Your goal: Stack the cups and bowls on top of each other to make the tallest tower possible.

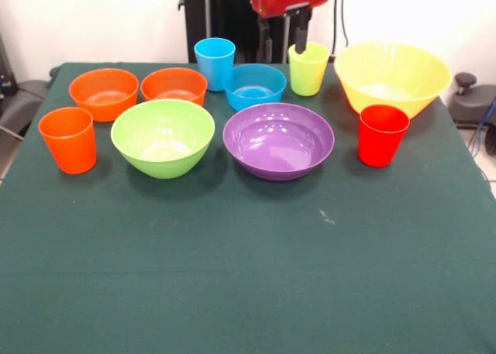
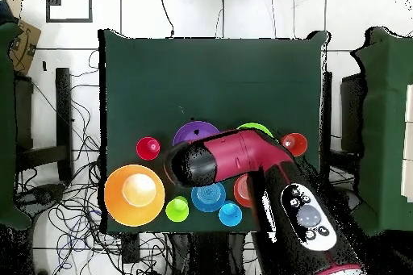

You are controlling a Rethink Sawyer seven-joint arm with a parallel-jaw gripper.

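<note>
A: Which colours sit on the dark green table?

B: Two orange bowls, a blue bowl, a lime green bowl, a purple bowl, a yellow bowl.

A: And the cups?

B: An orange cup, a light blue cup, a yellow-green cup, a red cup. The arm above is red and black.

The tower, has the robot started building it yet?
Not yet. Nothing is stacked: the lime green bowl, purple bowl, small blue bowl and red cup each sit alone on the table. The tool hangs above the purple bowl's back edge, holding nothing. All the stacking is left.
</note>
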